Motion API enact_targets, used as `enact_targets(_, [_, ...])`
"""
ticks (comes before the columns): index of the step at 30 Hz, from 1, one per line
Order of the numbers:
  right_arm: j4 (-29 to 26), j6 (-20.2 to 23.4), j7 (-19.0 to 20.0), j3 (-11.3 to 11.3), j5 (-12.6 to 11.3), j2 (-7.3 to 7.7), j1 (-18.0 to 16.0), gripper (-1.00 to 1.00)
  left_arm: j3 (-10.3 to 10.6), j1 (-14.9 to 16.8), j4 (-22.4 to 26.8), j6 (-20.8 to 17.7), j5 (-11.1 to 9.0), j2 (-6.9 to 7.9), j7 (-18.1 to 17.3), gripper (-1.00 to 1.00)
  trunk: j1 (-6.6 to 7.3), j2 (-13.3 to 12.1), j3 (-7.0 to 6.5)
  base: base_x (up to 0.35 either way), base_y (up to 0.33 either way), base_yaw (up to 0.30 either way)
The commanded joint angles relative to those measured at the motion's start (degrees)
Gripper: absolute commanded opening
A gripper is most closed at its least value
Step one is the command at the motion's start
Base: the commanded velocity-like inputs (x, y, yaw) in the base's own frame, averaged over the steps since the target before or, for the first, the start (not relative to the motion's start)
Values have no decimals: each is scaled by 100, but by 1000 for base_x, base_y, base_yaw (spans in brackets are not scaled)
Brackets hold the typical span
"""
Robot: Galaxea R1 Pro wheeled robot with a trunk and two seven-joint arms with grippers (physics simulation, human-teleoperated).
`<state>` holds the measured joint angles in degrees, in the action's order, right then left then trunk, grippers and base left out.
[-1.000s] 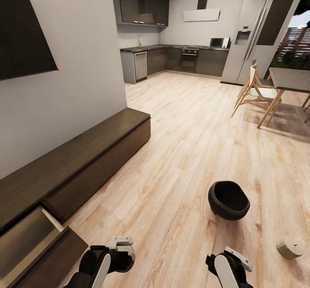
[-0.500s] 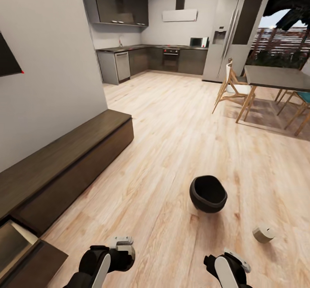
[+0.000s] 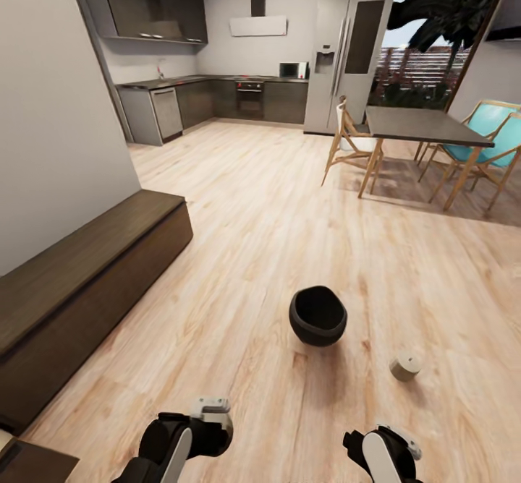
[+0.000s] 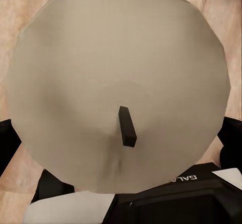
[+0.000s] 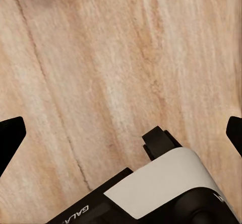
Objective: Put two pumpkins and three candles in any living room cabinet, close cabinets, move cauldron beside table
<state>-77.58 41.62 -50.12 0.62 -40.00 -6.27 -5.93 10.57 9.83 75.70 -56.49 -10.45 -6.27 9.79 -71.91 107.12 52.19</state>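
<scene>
The left gripper pinches a cream candle, its wick end facing the wrist camera and a dark finger showing at each side of it. The right gripper hangs with its fingers spread wide over bare wooden floor. The black cauldron stands on the floor ahead, a second candle lies just to its right, the dark cabinet runs along the left wall, and the dining table stands well apart from them.
</scene>
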Motion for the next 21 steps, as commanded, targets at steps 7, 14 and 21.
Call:
enact_targets(7, [82, 22, 82, 8, -44, 36, -5, 100, 49, 4, 6, -6, -41, 2, 63, -100, 1, 2, 5, 102, -154, -290])
enact_targets(14, [110, 14, 91, 6, -43, 36, -5, 100, 51, 4, 6, -9, -42, 2, 67, -100, 1, 2, 5, 198, -215, -290])
enact_targets(21, [112, 13, 91, 1, -17, 30, -5, 100, 51, 3, 6, -3, -38, 8, 67, -100, 1, 2, 5, 285, -86, -268])
